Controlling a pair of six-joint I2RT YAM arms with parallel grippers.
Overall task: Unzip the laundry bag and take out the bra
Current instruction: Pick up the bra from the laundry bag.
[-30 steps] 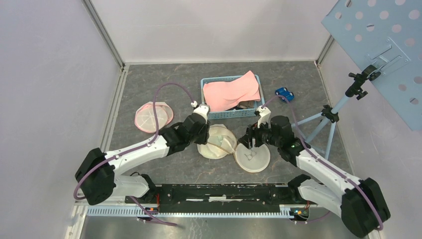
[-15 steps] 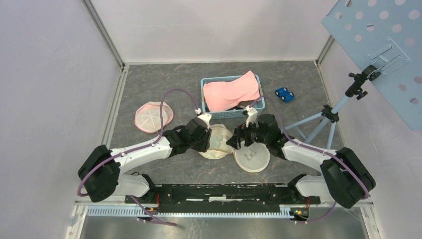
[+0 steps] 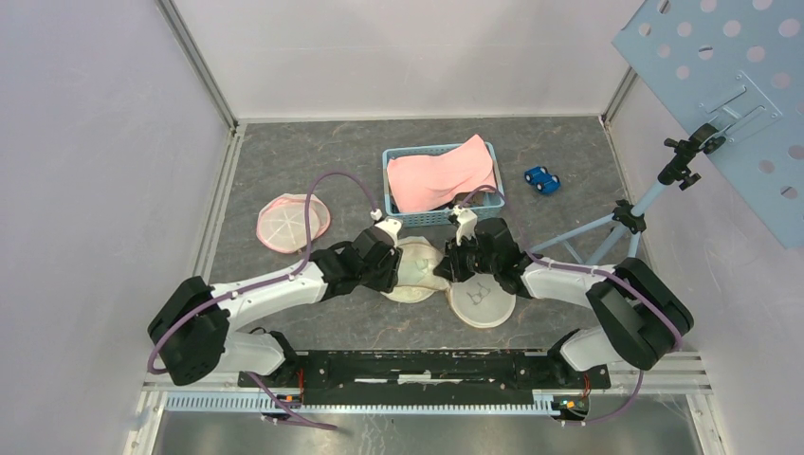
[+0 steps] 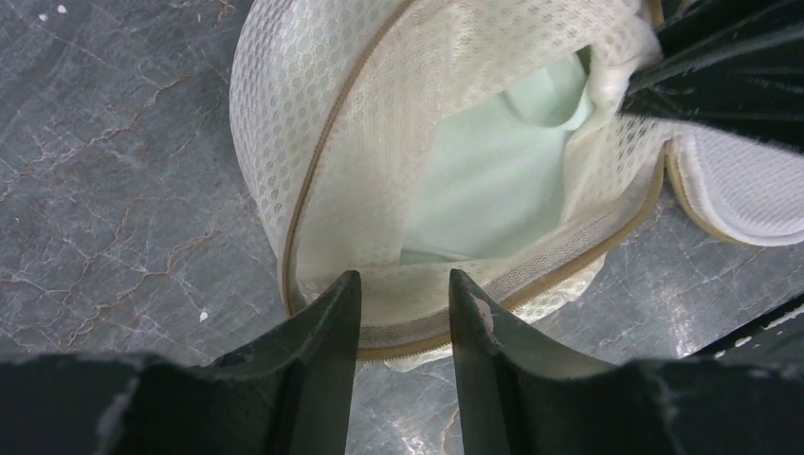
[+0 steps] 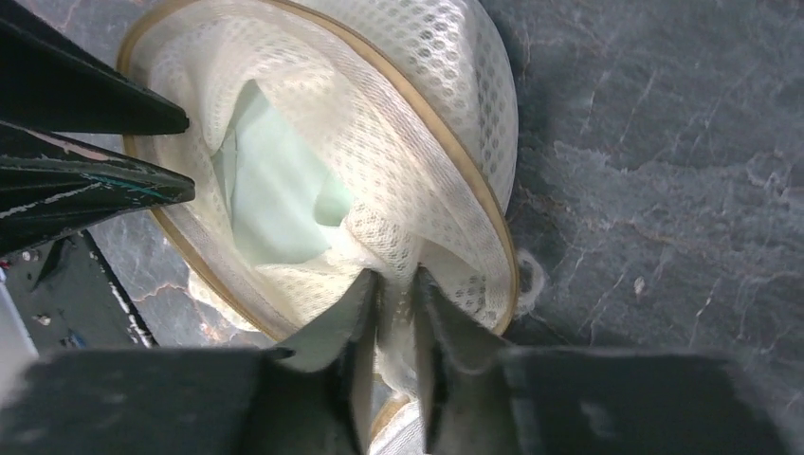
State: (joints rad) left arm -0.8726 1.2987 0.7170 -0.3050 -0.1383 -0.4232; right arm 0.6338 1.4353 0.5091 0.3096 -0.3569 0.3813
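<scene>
The laundry bag (image 3: 414,270) is a round white mesh pouch with a tan zipper, lying unzipped on the dark floor. Its flat lid half (image 3: 482,301) lies to the right. The pale green bra (image 4: 493,171) (image 5: 275,190) shows inside the opening. My right gripper (image 5: 393,277) (image 3: 444,268) is shut on a fold of the bag's mesh at the right side of the opening. My left gripper (image 4: 405,277) (image 3: 396,268) stands at the bag's opposite rim, its fingers apart and straddling the zipper edge (image 4: 408,327).
A blue basket (image 3: 393,159) holding a pink cloth (image 3: 443,175) stands just behind the bag. A pink round pouch (image 3: 292,221) lies to the left. A blue toy car (image 3: 541,179) and a tripod (image 3: 616,223) with a perforated panel (image 3: 730,85) are at the right.
My right arm has swung left onto the bag, opened wide and then closed on the mesh. The left arm shifted slightly toward the bag's near rim.
</scene>
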